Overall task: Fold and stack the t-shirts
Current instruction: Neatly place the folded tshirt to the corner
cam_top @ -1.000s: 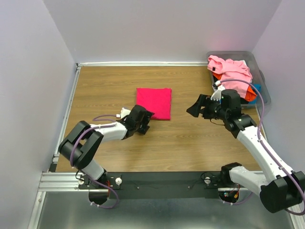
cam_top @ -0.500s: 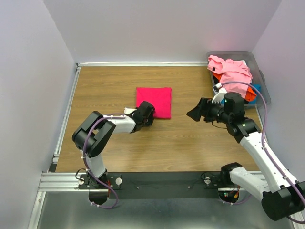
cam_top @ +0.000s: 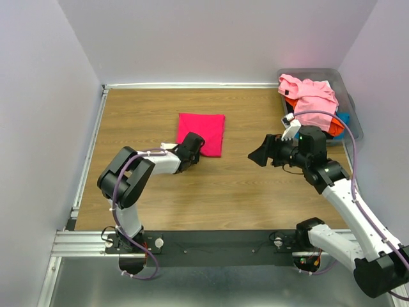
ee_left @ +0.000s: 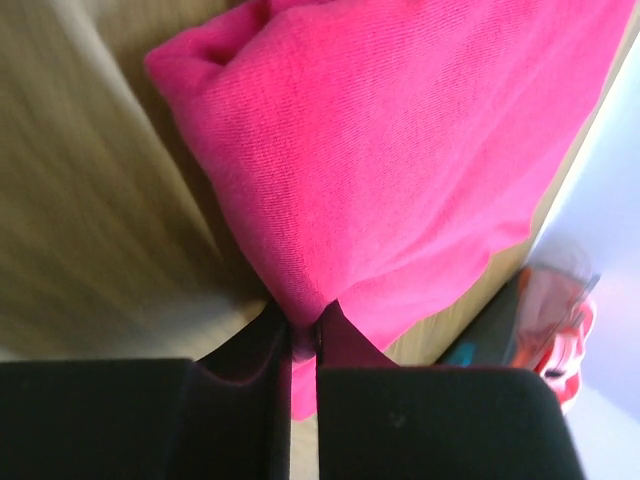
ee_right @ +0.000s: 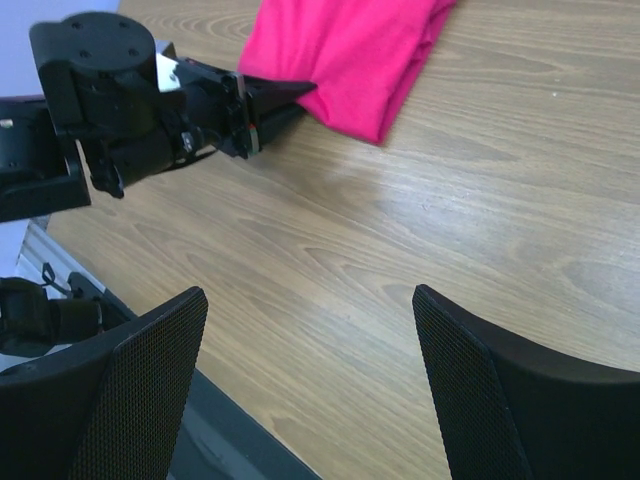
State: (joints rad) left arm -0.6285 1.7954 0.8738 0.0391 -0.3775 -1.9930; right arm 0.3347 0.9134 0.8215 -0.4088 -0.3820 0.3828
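A folded crimson-magenta t-shirt (cam_top: 203, 132) lies flat on the wooden table (cam_top: 223, 185), left of centre. My left gripper (cam_top: 194, 144) reaches in low from the left and is shut on the shirt's near corner. In the left wrist view, cloth (ee_left: 400, 160) is pinched between the two dark fingers of the left gripper (ee_left: 303, 338). My right gripper (cam_top: 258, 155) hovers open above bare wood to the right of the shirt, holding nothing. The right wrist view shows its wide-apart mesh pads (ee_right: 150, 370), the shirt (ee_right: 350, 45) and the left gripper (ee_right: 270, 100) beyond.
A grey plastic bin (cam_top: 350, 97) sits at the back right corner, heaped with a light pink shirt (cam_top: 310, 91), an orange one (cam_top: 333, 128) and a bit of blue (cam_top: 345, 118). White walls enclose the table on three sides.
My left gripper moved in to the shirt's near corner and closed on it. The shirt has shifted slightly left and turned. The right arm barely moved.
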